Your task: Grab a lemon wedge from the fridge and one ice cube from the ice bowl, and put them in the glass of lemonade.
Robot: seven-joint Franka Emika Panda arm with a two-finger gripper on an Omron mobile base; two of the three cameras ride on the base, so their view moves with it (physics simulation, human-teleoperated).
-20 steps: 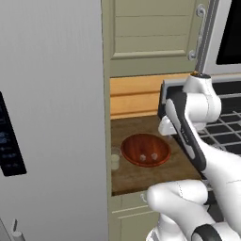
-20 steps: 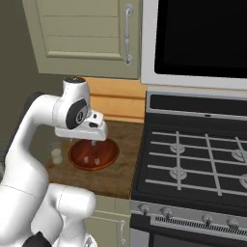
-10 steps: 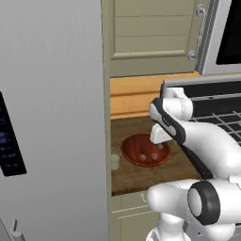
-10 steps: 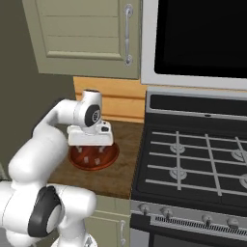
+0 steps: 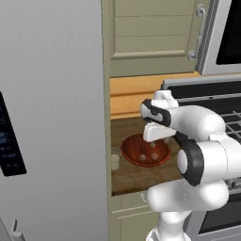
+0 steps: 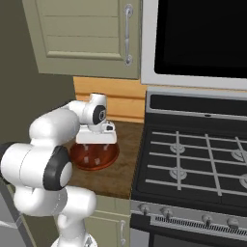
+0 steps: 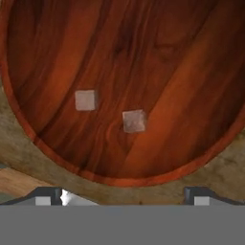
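Observation:
The reddish-brown ice bowl (image 5: pixel 132 153) (image 6: pixel 91 164) sits on the wooden counter between the fridge (image 5: pixel 52 117) and the stove. My gripper (image 5: pixel 159 142) (image 6: pixel 96 146) hangs open just above it, pointing straight down. In the hand view the bowl (image 7: pixel 143 57) lies right below, with two ice cubes (image 7: pixel 85 100) (image 7: pixel 134 120) on its floor and nothing between my fingertips (image 7: pixel 48 196). The small pale glass of lemonade (image 5: pixel 115 158) stands just left of the bowl, beside the fridge's wall. The fridge is shut, so the lemon wedge is hidden.
A black stove (image 6: pixel 193 164) with grates borders the counter on the right, with a microwave (image 6: pixel 198 38) above it. Beige wall cabinets (image 5: pixel 150 37) hang over the counter. A black control panel (image 5: pixel 9 146) is on the fridge front.
The arm has swung down and forward, bringing the open gripper from above the counter to just over the ice bowl. The bowl and glass have not moved.

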